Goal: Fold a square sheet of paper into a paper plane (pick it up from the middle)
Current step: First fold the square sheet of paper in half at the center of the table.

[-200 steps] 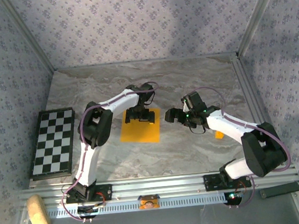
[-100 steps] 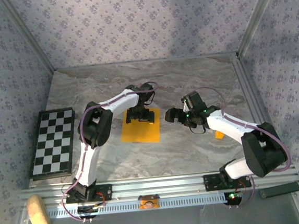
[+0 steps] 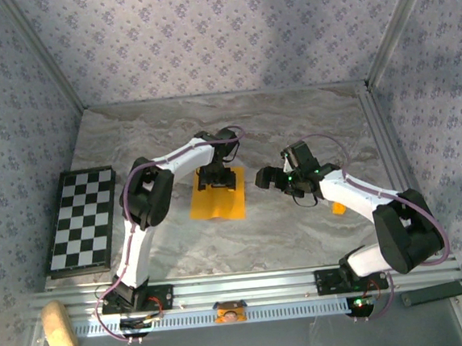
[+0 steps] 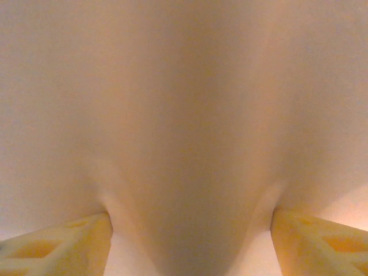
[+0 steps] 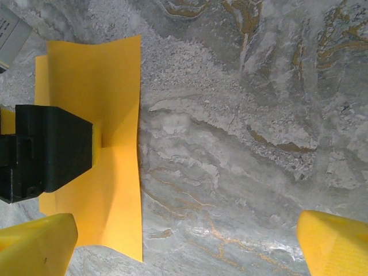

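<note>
The square sheet of paper (image 3: 216,200) is orange-yellow and lies mid-table, humped up along its middle. My left gripper (image 3: 217,180) presses down on its far half. In the left wrist view the sheet (image 4: 184,115) bulges up as a soft ridge between the two yellow fingertips (image 4: 63,241), which stand well apart on it; the left gripper (image 4: 190,236) is open. My right gripper (image 3: 265,178) hovers open just right of the sheet, over bare marble. In the right wrist view the paper (image 5: 109,190) lies left of the right gripper (image 5: 184,241), under the black left gripper body (image 5: 52,149).
A black-and-white chequered board (image 3: 81,221) lies at the table's left edge. A tiny orange bit (image 3: 338,208) sits by the right arm. A cork-coloured roll (image 3: 57,330) rests at the near left, beyond the metal rail (image 3: 249,285).
The left gripper's fingers have drawn closer together on the sheet, and the flat paper has buckled into a hump and looks narrower. The right arm has stayed put.
</note>
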`<state>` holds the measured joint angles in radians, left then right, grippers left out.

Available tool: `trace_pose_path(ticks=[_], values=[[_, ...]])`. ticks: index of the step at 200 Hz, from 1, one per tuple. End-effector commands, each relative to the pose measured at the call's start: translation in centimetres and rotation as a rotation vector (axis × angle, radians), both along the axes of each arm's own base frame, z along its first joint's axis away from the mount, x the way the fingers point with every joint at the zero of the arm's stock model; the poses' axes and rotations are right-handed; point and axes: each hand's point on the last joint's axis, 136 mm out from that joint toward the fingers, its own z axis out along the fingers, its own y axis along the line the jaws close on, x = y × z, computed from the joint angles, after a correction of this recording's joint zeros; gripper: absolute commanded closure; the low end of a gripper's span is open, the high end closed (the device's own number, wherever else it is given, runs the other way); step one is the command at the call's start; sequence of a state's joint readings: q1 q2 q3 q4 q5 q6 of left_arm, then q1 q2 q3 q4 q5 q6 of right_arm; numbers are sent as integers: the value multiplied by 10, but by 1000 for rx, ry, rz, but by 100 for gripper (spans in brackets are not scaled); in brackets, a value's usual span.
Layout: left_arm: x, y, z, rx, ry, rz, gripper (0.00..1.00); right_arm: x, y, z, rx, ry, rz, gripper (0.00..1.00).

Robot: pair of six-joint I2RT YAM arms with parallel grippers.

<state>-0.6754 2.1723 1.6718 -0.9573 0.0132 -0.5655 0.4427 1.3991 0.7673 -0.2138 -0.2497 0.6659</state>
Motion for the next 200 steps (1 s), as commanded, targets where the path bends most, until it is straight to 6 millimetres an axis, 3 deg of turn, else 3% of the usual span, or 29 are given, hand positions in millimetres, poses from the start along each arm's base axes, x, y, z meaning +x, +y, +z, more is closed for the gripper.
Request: trace_pose_path(ticks=[1, 21, 48, 69, 102, 123, 164, 200], values=[[-3, -7, -2, -45, -10, -11, 40, 2, -9, 9, -18, -20, -46, 0], [5, -6, 13, -67, -74, 6, 49, 2, -16, 9, -40, -26, -77, 0], [10, -9, 30, -106, -122, 15, 51, 3, -27, 10, -55, -35, -125, 0], [13, -13, 40, -141, -138, 17, 62, 3, -36, 11, -63, -44, -167, 0], [15, -22, 53, -216, -134, 28, 66, 3, -62, 11, -107, -46, -290, 0], [15, -41, 68, -354, -118, 37, 65, 4, -72, 16, -117, -56, -325, 0], [15, -101, 105, -748, -23, 53, 64, 7, -88, 23, -137, -67, -394, 0], [14, -130, 121, -949, 53, 68, 64, 7, -83, 21, -75, -49, -374, 0]])
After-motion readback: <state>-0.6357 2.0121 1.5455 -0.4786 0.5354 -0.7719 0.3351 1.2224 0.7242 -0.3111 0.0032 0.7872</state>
